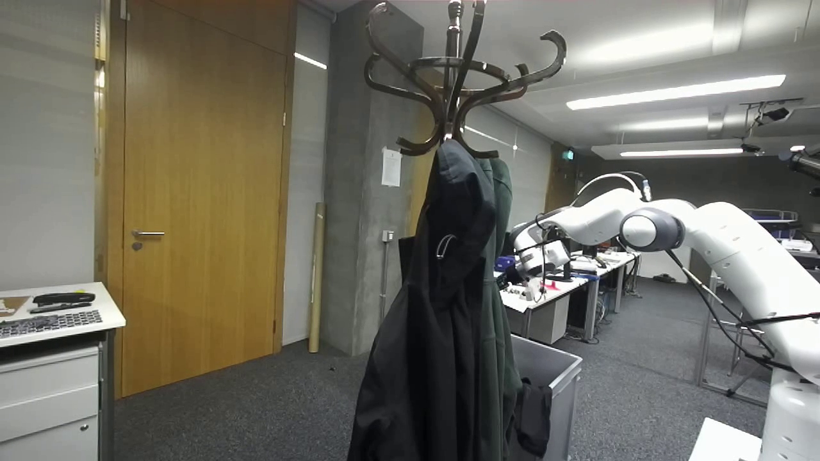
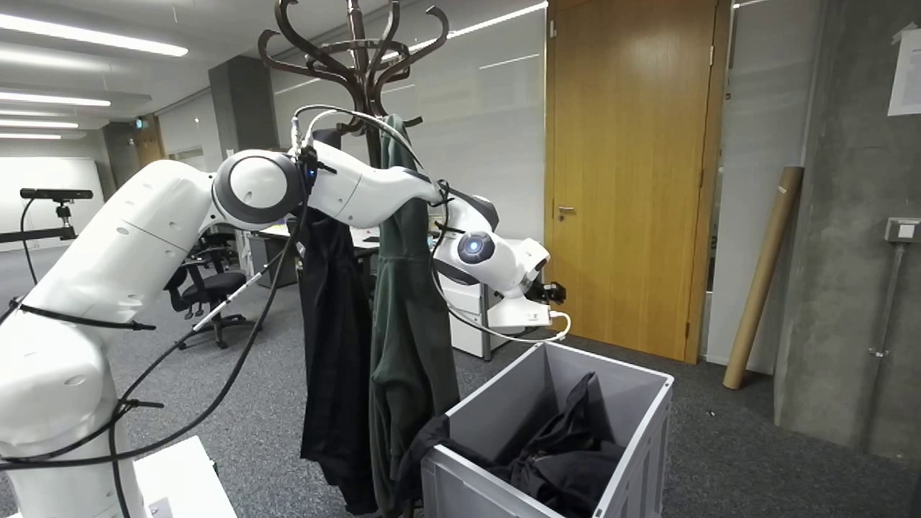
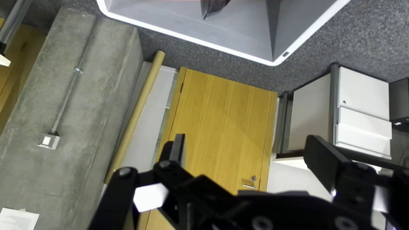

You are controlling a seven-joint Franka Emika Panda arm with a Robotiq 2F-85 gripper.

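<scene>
From the left in an exterior view, here's the white arm (image 2: 165, 216), stretched across in front of the coat rack (image 2: 356, 21), where a black garment (image 2: 334, 345) hangs with a dark green garment (image 2: 406, 345) right alongside. Next along, past the green, it's the gripper (image 3: 246, 143), and the wrist view shows its fingers (image 3: 321, 159) spread wide, nothing in their hold, the wooden door (image 3: 223, 121) visible through the gap. And look below: the grey bin (image 2: 651, 450), its rim lower than the gripper and apart from it, dark clothing (image 2: 568, 475) heaped inside and a dark fold (image 2: 428, 435) slung over the rim on the rack's side. So that pile sits down in the bin, well clear of those fingers. Further right, the door stands behind, then a long brown tube (image 2: 763, 277) leaning beside the concrete column (image 2: 849, 144).
</scene>
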